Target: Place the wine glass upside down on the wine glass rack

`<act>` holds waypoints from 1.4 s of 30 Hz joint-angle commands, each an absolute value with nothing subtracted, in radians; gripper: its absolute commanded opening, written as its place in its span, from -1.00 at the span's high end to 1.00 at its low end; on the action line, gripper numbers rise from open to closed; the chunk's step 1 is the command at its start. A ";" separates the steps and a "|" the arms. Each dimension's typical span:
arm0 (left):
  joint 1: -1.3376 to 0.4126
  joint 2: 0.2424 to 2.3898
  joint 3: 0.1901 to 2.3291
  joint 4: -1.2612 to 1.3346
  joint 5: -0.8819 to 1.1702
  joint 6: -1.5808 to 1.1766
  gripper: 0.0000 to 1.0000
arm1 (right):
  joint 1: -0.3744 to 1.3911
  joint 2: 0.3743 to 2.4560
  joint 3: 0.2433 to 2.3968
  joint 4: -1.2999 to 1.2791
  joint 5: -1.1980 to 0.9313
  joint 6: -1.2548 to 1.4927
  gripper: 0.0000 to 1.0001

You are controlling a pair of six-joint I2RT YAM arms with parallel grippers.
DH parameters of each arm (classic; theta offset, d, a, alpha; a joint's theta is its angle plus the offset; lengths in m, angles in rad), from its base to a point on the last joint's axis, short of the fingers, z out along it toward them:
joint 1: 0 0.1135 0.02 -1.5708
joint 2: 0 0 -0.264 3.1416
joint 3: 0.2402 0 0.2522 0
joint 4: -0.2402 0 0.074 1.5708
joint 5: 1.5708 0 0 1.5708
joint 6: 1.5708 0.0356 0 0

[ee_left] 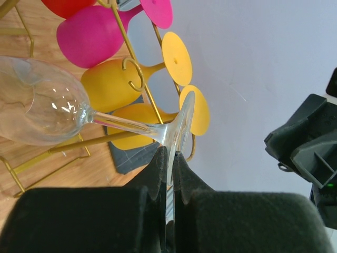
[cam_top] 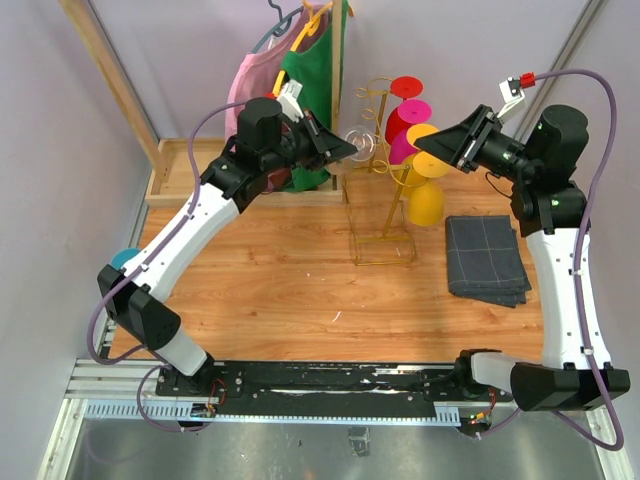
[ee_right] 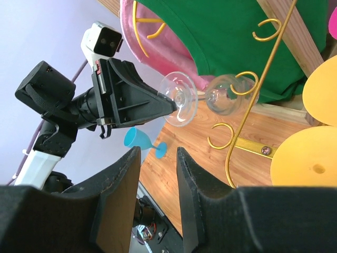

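My left gripper (cam_top: 347,150) is shut on the foot of a clear wine glass (cam_top: 364,146), held high and upside down. Its bowl (ee_left: 37,103) points down beside the gold wire wine glass rack (cam_top: 383,205). In the left wrist view my fingertips (ee_left: 169,154) pinch the foot's rim (ee_left: 181,126), close to a hook arm (ee_left: 138,79). In the right wrist view the bowl (ee_right: 224,95) sits beside a curled hook (ee_right: 245,84); I cannot tell if they touch. My right gripper (cam_top: 434,140) is open and empty, right of the rack, facing it (ee_right: 158,153).
Red (cam_top: 404,92), pink (cam_top: 408,118) and yellow glasses (cam_top: 425,200) hang upside down on the rack's right side. A blue glass (cam_top: 125,258) stands upright at the left. A folded grey cloth (cam_top: 487,258) lies at the right. A wooden clothes rack with pink and green garments (cam_top: 318,60) stands behind.
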State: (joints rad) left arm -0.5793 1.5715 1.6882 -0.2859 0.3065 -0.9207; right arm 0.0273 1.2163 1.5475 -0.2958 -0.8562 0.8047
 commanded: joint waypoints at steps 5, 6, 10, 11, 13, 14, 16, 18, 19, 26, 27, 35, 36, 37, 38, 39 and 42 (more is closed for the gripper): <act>-0.586 1.634 1.758 -0.216 0.302 -0.917 0.99 | 0.005 1.184 1.540 -0.263 -0.872 0.805 0.30; -0.586 1.640 1.761 -0.212 0.302 -0.919 0.99 | 0.005 1.186 1.539 -0.263 -0.871 0.805 0.30; -0.587 1.660 1.783 -0.209 0.296 -0.919 0.99 | 0.005 1.187 1.537 -0.263 -0.871 0.804 0.30; -0.586 1.664 1.789 -0.213 0.292 -0.918 0.99 | 0.005 1.189 1.537 -0.263 -0.871 0.804 0.30; -0.587 1.669 1.806 -0.226 0.273 -0.906 0.99 | 0.005 1.192 1.539 -0.262 -0.871 0.803 0.30; -0.586 1.670 1.811 -0.232 0.264 -0.901 0.99 | 0.005 1.193 1.539 -0.262 -0.871 0.802 0.31; -0.586 1.664 1.812 -0.237 0.247 -0.895 0.99 | 0.005 1.196 1.540 -0.263 -0.871 0.802 0.31; -0.586 1.655 1.812 -0.236 0.234 -0.897 0.99 | 0.005 1.200 1.540 -0.263 -0.871 0.802 0.31; -0.586 1.652 1.812 -0.238 0.229 -0.896 0.99 | 0.005 1.201 1.539 -0.262 -0.871 0.802 0.31; -0.588 1.685 1.870 -0.265 0.239 -0.905 0.99 | 0.005 1.213 1.548 -0.262 -0.874 0.805 0.30; -0.588 1.693 1.870 -0.259 0.249 -0.913 0.99 | 0.005 1.213 1.548 -0.262 -0.874 0.805 0.31; -0.589 1.744 1.903 -0.246 0.284 -0.930 1.00 | 0.005 1.206 1.540 -0.261 -0.873 0.800 0.30; -0.589 1.748 1.904 -0.244 0.290 -0.931 0.99 | 0.005 1.206 1.539 -0.261 -0.872 0.799 0.30; -0.589 1.750 1.904 -0.242 0.298 -0.933 0.99 | 0.005 1.207 1.537 -0.261 -0.871 0.799 0.30; -0.589 1.753 1.902 -0.239 0.301 -0.936 1.00 | 0.005 1.207 1.535 -0.261 -0.871 0.799 0.30; -0.589 1.754 1.901 -0.236 0.306 -0.938 1.00 | 0.005 1.208 1.534 -0.262 -0.871 0.799 0.30; -0.592 1.756 1.898 -0.227 0.316 -0.937 0.99 | 0.005 1.208 1.533 -0.262 -0.873 0.799 0.30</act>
State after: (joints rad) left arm -0.5804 1.7657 1.8626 -0.2947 0.2871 -0.9363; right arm 0.0273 1.2156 1.5440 -0.2893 -0.8566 0.8066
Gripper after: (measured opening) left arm 0.031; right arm 0.350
